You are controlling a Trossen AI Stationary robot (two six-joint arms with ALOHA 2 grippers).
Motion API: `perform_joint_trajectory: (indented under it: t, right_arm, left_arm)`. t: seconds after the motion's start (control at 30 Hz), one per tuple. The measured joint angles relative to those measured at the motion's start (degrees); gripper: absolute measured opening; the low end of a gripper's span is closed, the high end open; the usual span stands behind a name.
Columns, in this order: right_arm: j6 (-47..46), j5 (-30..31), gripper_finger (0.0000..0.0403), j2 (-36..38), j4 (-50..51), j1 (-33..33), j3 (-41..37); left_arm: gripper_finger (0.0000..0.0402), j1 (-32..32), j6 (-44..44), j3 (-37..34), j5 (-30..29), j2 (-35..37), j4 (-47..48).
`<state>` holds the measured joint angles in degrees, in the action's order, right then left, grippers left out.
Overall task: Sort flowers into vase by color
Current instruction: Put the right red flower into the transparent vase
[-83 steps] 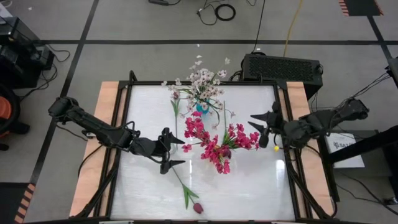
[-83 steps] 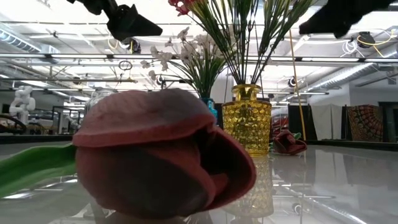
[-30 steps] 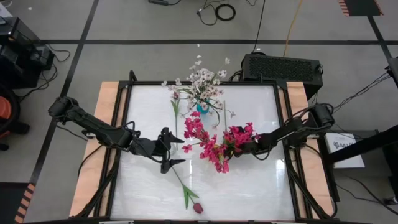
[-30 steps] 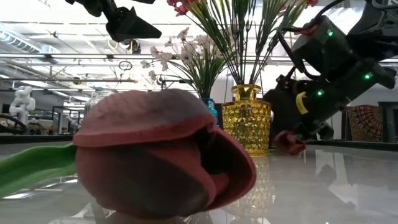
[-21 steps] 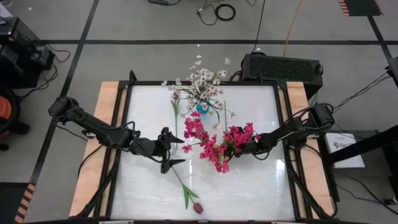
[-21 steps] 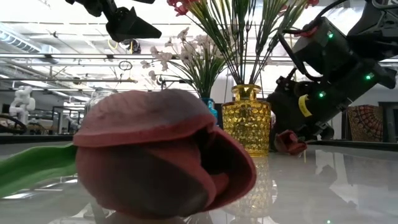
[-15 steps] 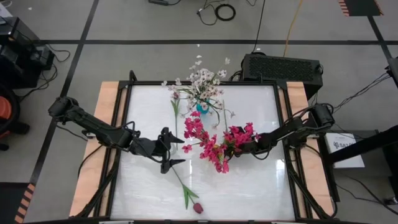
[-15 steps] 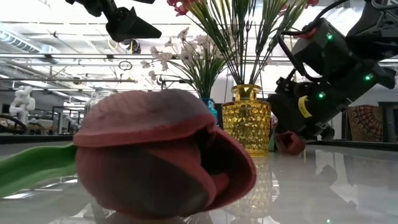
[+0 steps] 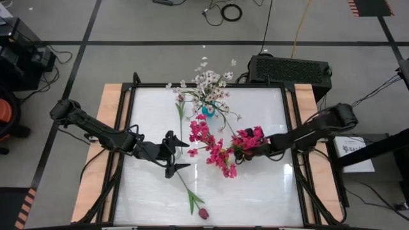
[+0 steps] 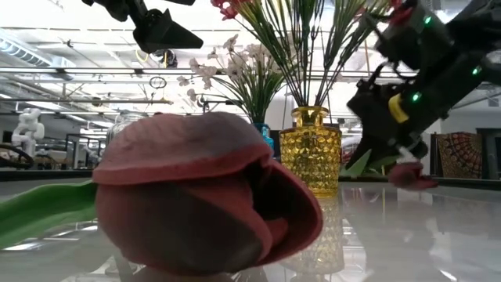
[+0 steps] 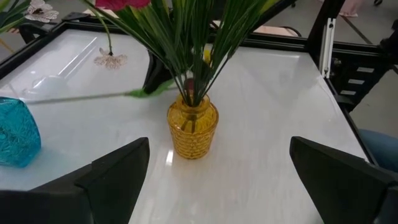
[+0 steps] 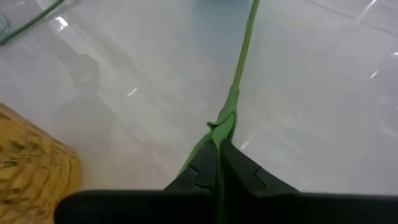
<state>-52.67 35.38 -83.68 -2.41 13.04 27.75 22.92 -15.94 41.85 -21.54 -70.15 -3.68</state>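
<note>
A yellow vase (image 11: 193,127) with magenta flowers (image 9: 217,150) stands mid-table. Behind it is a blue vase (image 9: 208,110) with white-pink sprays (image 9: 209,82). My right gripper (image 9: 244,154) sits just right of the yellow vase, shut on a maroon tulip whose head (image 10: 411,176) hangs under the gripper (image 10: 395,153). A second maroon tulip (image 9: 203,213) lies on its side near the front edge. My left gripper (image 9: 184,155) hovers open to the left of the yellow vase, holding nothing. My right gripper pinches the tulip's green stem (image 12: 225,121) between its two fingers, where a leaf (image 12: 198,155) joins it. The fingers slant down from the table's right side. The stem runs on away from the fingers over the table, and the head hangs just above the tabletop.
One pink tulip (image 9: 180,102) lies flat on the table left of the blue vase. The table's black frame (image 9: 291,128) and wooden side rails (image 9: 102,147) border the white surface. A black box (image 9: 289,69) stands beyond the far right corner.
My right gripper has come down and moved in toward the yellow vase. The maroon tulip's head, which lay on the table beside the yellow vase, has come up and away from the vase in my grip.
</note>
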Motion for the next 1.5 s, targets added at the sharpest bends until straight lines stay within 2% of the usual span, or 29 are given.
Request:
perform_joint_trajectory:
  t: [0.33,0.53,0.73,0.93,1.13,1.3,1.4,1.5]
  right_arm:
    - [-6.0,0.6,0.0001,21.3,26.4,3.1,0.0]
    - [-5.3,-1.7,0.0,35.2,37.0,3.4,0.5]
    - [-2.5,-5.3,0.0,43.6,51.4,3.9,10.1]
    - [3.1,-1.0,0.0,44.6,59.6,5.0,26.7]
    - [16.0,2.0,0.0,42.1,58.2,5.5,39.5]
    - [25.1,-5.8,0.0,37.7,51.0,5.5,45.2]
    - [26.3,-12.1,0.0,33.3,47.8,5.5,48.1]
    - [25.2,-14.7,0.0,27.9,48.8,5.5,51.1]
  left_arm:
    - [0.0393,0.0,0.3,0.0,0.0,0.0,0.1]
    - [0.0393,0.1,1.4,0.0,0.0,0.0,-0.1]
    - [0.0393,1.0,2.0,0.0,0.0,2.2,-1.2]
    - [0.0393,1.7,3.2,0.1,-0.9,5.0,-1.9]
    - [0.0393,1.9,4.7,0.4,-1.9,6.1,-2.5]
    - [0.0393,1.7,4.8,3.4,-6.6,6.4,-2.1]
    - [0.0393,1.8,8.3,9.1,-7.8,6.4,2.7]
    - [0.0393,3.6,15.5,16.3,-9.5,5.5,8.1]
